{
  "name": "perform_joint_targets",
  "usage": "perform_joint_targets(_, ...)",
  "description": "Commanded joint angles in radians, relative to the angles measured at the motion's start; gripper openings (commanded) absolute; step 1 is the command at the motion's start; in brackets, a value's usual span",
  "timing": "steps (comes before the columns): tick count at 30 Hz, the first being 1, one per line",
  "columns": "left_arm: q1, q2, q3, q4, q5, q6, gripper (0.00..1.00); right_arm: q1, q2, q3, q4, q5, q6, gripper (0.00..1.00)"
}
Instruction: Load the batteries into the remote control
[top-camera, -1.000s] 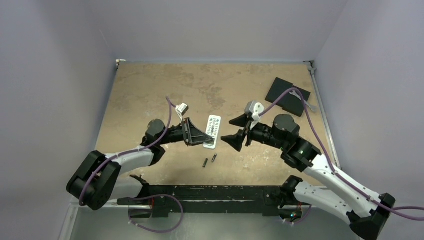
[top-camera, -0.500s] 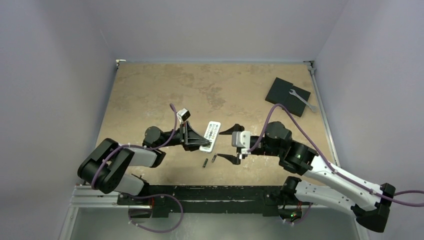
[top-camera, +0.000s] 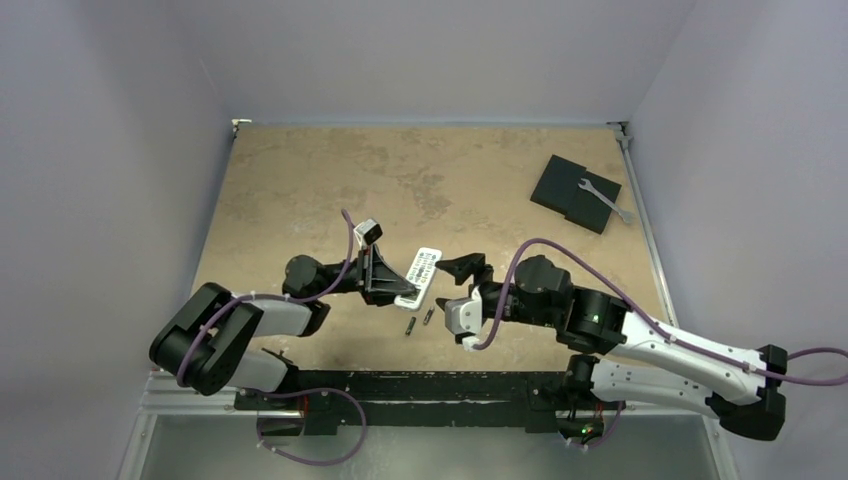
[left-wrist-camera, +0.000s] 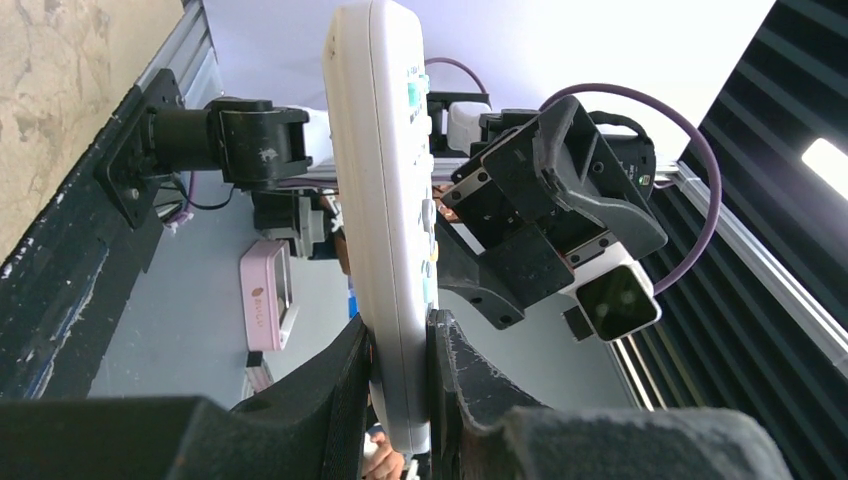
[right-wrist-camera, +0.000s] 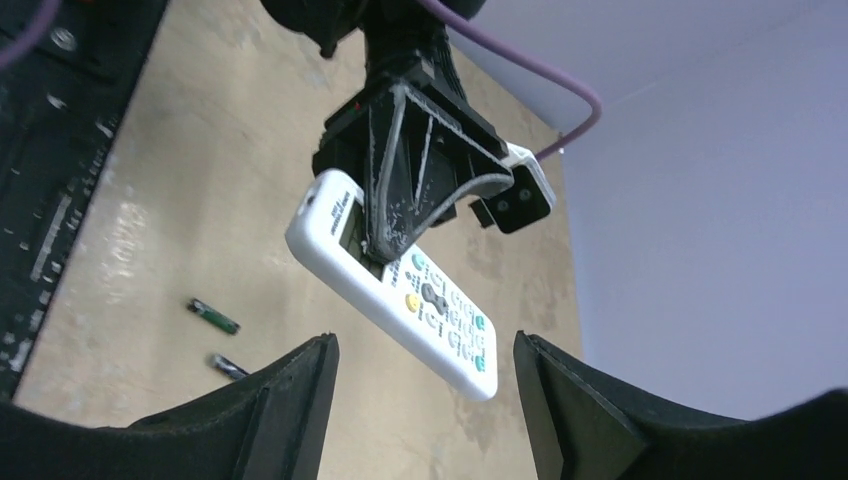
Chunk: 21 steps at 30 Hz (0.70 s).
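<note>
**A:** Where is the remote control (top-camera: 425, 265) at this moment?

**B:** It is off the table (top-camera: 300, 180), raised over the middle stretch not far from the near edge. The left gripper (top-camera: 398, 283) has its jaws pinching the remote by the screen end, one finger on the face and one on the back.

**A:** Why hold it by that end?

**B:** My guess is that it leaves the rest of the body free for the other arm to work on. The buttons face the right gripper (top-camera: 458, 295), so the back is turned away. I cannot see a battery compartment or whether any cover is off.

**A:** And the right gripper?

**B:** Its jaws are spread wide with nothing between them. It points at the remote from close by without touching it. To me that looks like lining up for a handover or for steadying the free end.

**A:** What about the batteries (top-camera: 410, 326)?

**B:** Both lie on the table just beside each other, near the near edge and below the raised remote. Neither is loaded, so the main work remains.

**A:** Is anything else about?

**B:** A black pad (top-camera: 570, 190) sits toward the far right corner with a wrench (top-camera: 605, 200) lying across it, well apart from all this.
</note>
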Motion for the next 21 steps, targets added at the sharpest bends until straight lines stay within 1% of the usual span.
perform_joint_targets(1,0.006,-0.034,0.007,0.327,0.021,-0.035,0.00,0.049,0.024,0.035,0.007,0.159,-0.134,0.72)
perform_joint_targets(4,0.006,-0.047,0.007,0.327,0.027,-0.052,0.00,0.099,0.045,0.020,0.029,0.254,-0.195,0.71)
perform_joint_targets(9,0.006,-0.067,0.000,0.326,0.032,-0.077,0.00,0.169,0.084,-0.005,0.100,0.372,-0.292,0.69)
perform_joint_targets(13,0.006,-0.079,-0.006,0.327,0.033,-0.090,0.00,0.199,0.112,-0.024,0.154,0.429,-0.350,0.68)
perform_joint_targets(21,0.006,-0.094,-0.016,0.327,0.040,-0.106,0.00,0.219,0.163,-0.062,0.245,0.508,-0.453,0.64)
